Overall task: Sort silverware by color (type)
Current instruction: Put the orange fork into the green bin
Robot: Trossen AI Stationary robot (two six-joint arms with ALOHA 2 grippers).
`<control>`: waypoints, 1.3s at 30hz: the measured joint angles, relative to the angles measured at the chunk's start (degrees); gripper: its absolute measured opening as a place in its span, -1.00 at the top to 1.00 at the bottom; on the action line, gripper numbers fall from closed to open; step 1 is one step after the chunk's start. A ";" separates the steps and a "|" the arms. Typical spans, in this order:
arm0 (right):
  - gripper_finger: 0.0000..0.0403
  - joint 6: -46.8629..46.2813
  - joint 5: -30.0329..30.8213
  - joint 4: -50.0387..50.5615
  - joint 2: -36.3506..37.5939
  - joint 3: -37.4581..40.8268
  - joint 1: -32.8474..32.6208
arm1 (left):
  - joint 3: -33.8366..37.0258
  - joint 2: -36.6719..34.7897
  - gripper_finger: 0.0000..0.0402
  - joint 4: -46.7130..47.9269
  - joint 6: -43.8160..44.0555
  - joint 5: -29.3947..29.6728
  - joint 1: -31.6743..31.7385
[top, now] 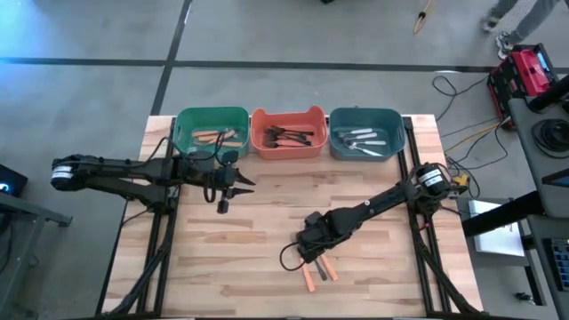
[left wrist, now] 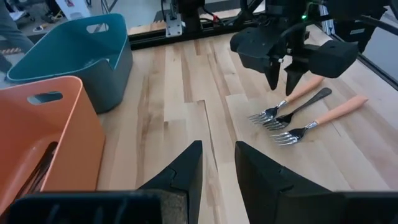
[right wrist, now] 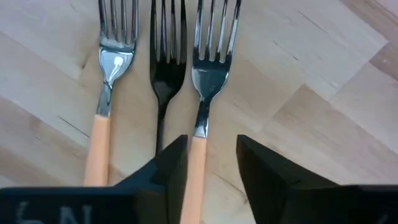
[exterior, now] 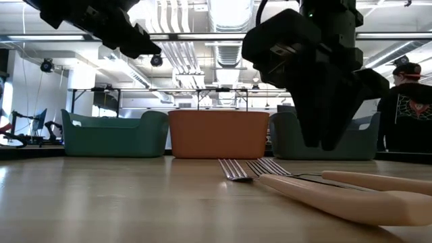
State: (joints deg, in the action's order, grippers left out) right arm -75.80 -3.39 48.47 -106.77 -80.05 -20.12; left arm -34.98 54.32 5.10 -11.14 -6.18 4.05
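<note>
Hovering directly over three forks [left wrist: 292, 118] on the table [top: 267, 222], the right gripper [right wrist: 211, 163] stands released, fingers straddling one orange handle [right wrist: 194, 180]. Left gripper [left wrist: 217, 163] waits parted and empty near the green bin [top: 211, 132]. Sorted pieces lie in all three bins

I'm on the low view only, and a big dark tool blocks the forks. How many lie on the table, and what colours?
Observer: Three: a black fork between two orange-handled forks.
Operator: Where is the right tool?
Observer: The right tool sits low over them, fingers apart around one orange handle.
Operator: Which bin already has orange ones?
Observer: The green bin.
</note>
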 joint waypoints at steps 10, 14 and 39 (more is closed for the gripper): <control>0.09 -0.39 -0.05 -1.30 -0.45 0.04 -0.65 | 0.00 -0.32 0.61 0.04 -0.17 0.00 0.00; 0.10 -0.06 -0.01 -1.58 -1.84 0.04 -0.89 | 0.00 -0.30 0.61 0.00 -0.17 0.00 0.00; 0.88 3.47 3.07 1.83 -4.87 0.11 -0.69 | 0.00 -0.09 0.61 -3.61 -1.89 0.03 0.02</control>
State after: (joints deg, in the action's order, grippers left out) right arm -72.33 -0.32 50.30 -111.64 -79.94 -20.81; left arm -34.98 54.23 1.50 -13.03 -6.15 4.08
